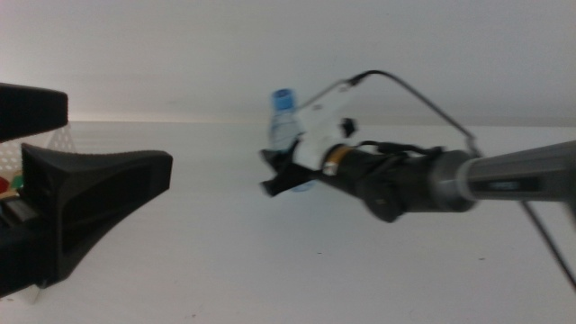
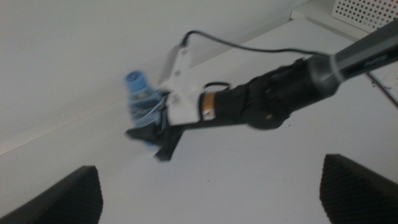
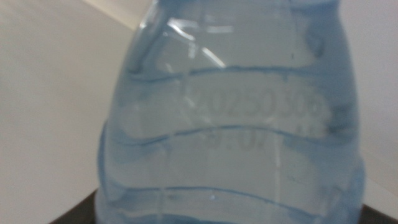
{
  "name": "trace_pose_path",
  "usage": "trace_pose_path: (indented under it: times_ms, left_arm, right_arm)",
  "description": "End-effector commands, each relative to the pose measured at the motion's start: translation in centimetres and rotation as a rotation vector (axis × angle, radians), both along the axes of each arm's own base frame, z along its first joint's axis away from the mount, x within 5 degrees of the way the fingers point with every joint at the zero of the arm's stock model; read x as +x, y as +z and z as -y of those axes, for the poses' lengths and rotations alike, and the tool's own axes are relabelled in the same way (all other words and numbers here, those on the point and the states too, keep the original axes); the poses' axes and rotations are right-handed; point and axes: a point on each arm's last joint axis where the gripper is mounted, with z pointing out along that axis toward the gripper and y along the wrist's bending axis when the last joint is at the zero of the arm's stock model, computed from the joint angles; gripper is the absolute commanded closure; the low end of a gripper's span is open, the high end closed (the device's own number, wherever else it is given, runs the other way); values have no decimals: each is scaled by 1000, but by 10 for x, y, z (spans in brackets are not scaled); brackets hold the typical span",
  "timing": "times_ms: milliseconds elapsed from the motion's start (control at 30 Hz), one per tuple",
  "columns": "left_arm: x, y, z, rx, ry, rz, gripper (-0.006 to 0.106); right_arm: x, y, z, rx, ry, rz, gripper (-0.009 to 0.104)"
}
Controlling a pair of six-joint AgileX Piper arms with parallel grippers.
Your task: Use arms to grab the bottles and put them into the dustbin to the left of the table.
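Observation:
The small clear water bottle [image 1: 284, 126] with its blue cap is held up above the white table [image 1: 270, 261]. My right gripper [image 1: 274, 172] reaches in from the right, its dark jaws closed on either side of the bottle's lower body. In the left wrist view the right gripper [image 2: 151, 142] holds the bottle [image 2: 142, 102] the same way. The bottle [image 3: 230, 124] fills the right wrist view. My left gripper [image 1: 117, 135] is open and empty at the left edge, apart from the bottle. The red can and orange bottle are not clearly in view.
A corner of the white perforated dustbin [image 1: 59, 139] shows at the far left behind my left gripper. Small red and green bits [image 1: 9, 185] show by it. A black cable [image 1: 423, 94] loops above the right arm.

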Motion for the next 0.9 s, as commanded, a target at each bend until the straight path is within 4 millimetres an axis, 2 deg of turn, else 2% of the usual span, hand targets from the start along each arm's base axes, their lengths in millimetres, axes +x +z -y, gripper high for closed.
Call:
trace_pose_path:
  times_ms: [0,100,233,400,533,600,700,833,867]
  left_arm:
    - [0,1,1,-16,-6,8,7]
    - [0,1,1,-16,-6,8,7]
    - [0,1,1,-16,-6,8,7]
    - [0,1,1,-15,-7,9,7]
    - [0,1,1,-15,-7,9,7]
    - [0,1,1,-15,-7,9,7]
    - [0,1,1,-16,-6,8,7]
    - [0,1,1,-16,-6,8,7]
    - [0,1,1,-16,-6,8,7]
  right_arm:
    - [7,6,-21,37,37,61,97]
    - [10,-4,-37,48,51,58,97]
    - [5,-21,-52,42,84,49,97]
    - [0,-40,-61,25,105,24,97]
    - [-2,-44,-63,17,112,13,94]
    - [-3,-44,-63,44,89,-31,80]
    - [-4,-42,-61,62,57,-102,52]
    - [-11,-35,-56,94,14,-198,6]
    - [-14,-33,-54,92,14,-216,2]
